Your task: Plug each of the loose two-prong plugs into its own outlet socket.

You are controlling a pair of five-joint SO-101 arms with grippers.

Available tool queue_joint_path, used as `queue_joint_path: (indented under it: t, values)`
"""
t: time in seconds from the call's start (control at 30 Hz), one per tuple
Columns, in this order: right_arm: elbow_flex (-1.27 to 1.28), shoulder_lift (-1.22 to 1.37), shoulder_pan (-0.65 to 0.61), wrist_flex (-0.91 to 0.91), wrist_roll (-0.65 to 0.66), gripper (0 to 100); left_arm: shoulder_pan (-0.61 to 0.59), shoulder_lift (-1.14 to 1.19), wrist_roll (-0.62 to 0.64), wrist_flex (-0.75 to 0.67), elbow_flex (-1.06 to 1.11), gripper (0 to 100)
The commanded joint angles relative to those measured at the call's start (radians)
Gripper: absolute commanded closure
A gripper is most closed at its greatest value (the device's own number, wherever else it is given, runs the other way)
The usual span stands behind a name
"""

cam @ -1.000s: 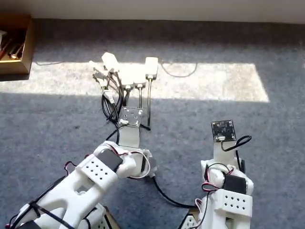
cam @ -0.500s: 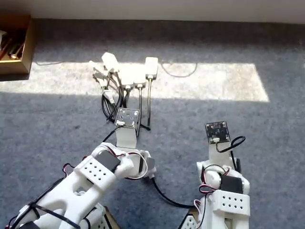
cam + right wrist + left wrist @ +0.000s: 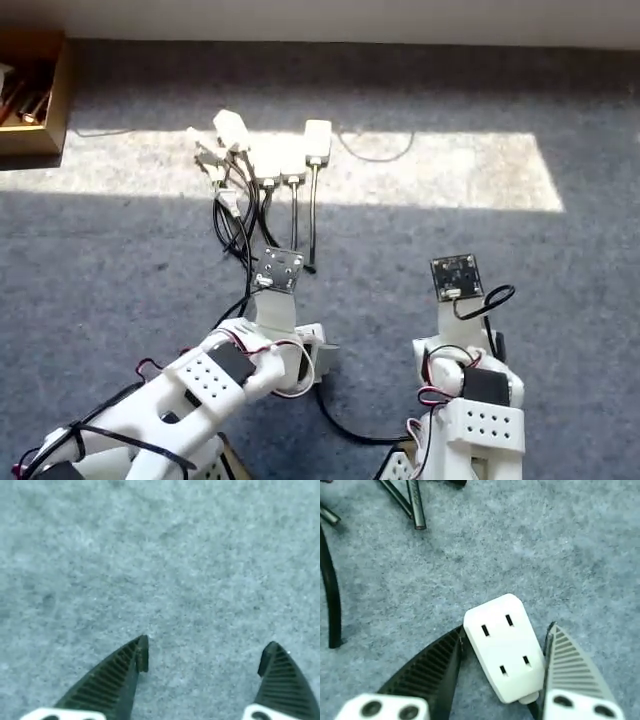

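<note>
The outlet block (image 3: 504, 647) is a rigid white plastic body, probably light and smooth enough to slip. It is best pinched across its 2 long flat sides, mid-length, clear of the slots and the cord end. The left gripper (image 3: 506, 629) does just that: its jaws are narrow around the block, the dark one touching a side and the pale one at or almost at the other. The block's slotted face points up at the wrist camera, showing 2 pairs of slots. Its long axis runs from the cord end by the wrist to the rounded free end, toward the white plugs (image 3: 268, 165) close together in the sunlit strip. The right gripper (image 3: 207, 644) hangs wide open over bare carpet (image 3: 165, 555).
</note>
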Motion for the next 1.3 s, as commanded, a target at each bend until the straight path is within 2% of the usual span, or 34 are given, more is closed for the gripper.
queue_joint_path:
  t: [0.0, 0.1, 0.27, 0.4, 0.5, 0.63, 0.7, 0.8, 0.87, 0.93, 1.03, 1.1, 1.17, 1.27]
  values:
    - [-0.007, -0.008, -0.007, -0.015, -0.008, 65.6, -0.035, -0.004, -0.041, -0.005, -0.005, 76]
    - [-0.007, -0.008, -0.004, -0.015, -0.008, 65.6, -0.122, -0.002, -0.232, -0.005, -0.004, 78]
    - [-0.007, -0.008, -0.004, -0.015, -0.008, 65.6, -0.280, -0.001, -0.420, -0.005, -0.031, 100]
    - [-0.007, -0.008, -0.004, -0.015, -0.008, 65.6, -0.358, -0.004, -0.591, -0.003, -0.054, 100]
    - [-0.007, -0.008, -0.004, -0.015, -0.008, 65.6, -0.432, -0.004, -0.783, -0.002, -0.119, 99]
    - [-0.007, -0.008, -0.004, -0.015, -0.006, 65.6, -0.526, 0.001, -0.861, 0.126, -0.332, 99]
    - [-0.007, -0.008, -0.007, -0.016, -0.006, 65.6, -0.556, 0.001, -0.953, 0.189, -0.473, 99]
    - [-0.007, -0.008, -0.007, -0.016, -0.006, 65.6, -0.553, 0.001, -1.260, 0.279, -0.634, 99]
    - [-0.007, -0.008, -0.007, -0.018, -0.006, 65.6, -0.509, -0.004, -1.467, 0.365, -0.690, 99]
    - [-0.007, -0.008, -0.007, -0.019, -0.006, 65.6, -0.455, -0.004, -1.653, 0.494, -0.737, 99]
    - [-0.005, -0.008, -0.007, -0.019, -0.005, 65.6, -0.367, -0.004, -1.841, 0.741, -0.794, 99]
    - [-0.005, -0.008, -0.007, -0.019, -0.005, 65.6, -0.311, 0.001, -1.944, 0.918, -0.797, 99]
    - [-0.005, -0.008, -0.007, -0.019, -0.005, 65.6, -0.252, -0.001, -1.979, 1.036, -0.736, 99]
    - [-0.005, -0.008, -0.007, -0.019, -0.005, 65.6, -0.177, -0.004, -1.979, 0.979, -0.542, 99]
